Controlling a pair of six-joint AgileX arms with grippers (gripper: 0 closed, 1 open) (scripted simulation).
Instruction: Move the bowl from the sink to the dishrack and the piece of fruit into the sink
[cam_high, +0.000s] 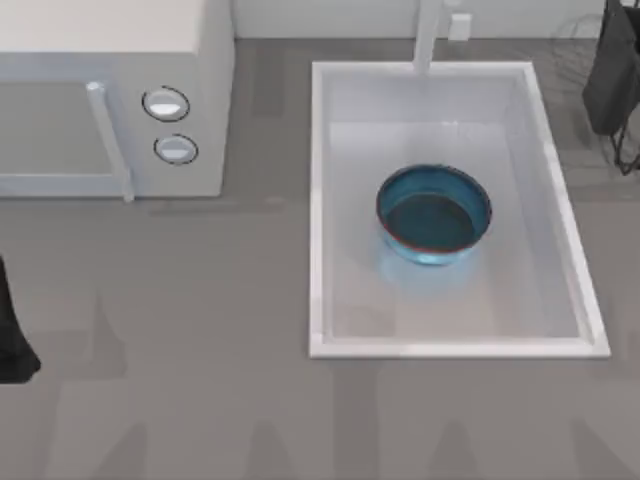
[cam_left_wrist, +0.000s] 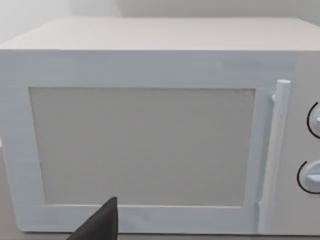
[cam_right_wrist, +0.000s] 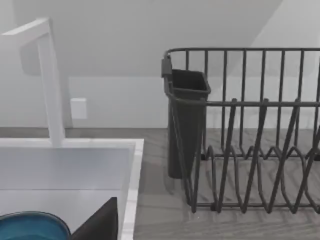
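The blue bowl (cam_high: 433, 215) with its dark teal inside sits upright near the middle of the white sink (cam_high: 318, 200). The right wrist view catches the bowl's edge (cam_right_wrist: 30, 227) inside the sink's rim (cam_right_wrist: 132, 190). The grey wire dishrack (cam_right_wrist: 250, 150) stands just beyond that rim, and its loops show faintly at the top view's far right (cam_high: 578, 55). The piece of fruit is out of view. My left arm (cam_high: 12, 340) is parked at the table's left edge, its gripper (cam_left_wrist: 100, 225) facing the microwave. My right gripper (cam_right_wrist: 100, 222) is a dark wedge near the sink's rim, apart from the bowl.
A white microwave (cam_high: 110, 100) with two round knobs fills the back left. The white faucet post (cam_high: 428, 35) rises at the sink's back rim. A solid black object (cam_high: 612, 70) stands by the rack at the far right. Bare grey table lies in front of the sink.
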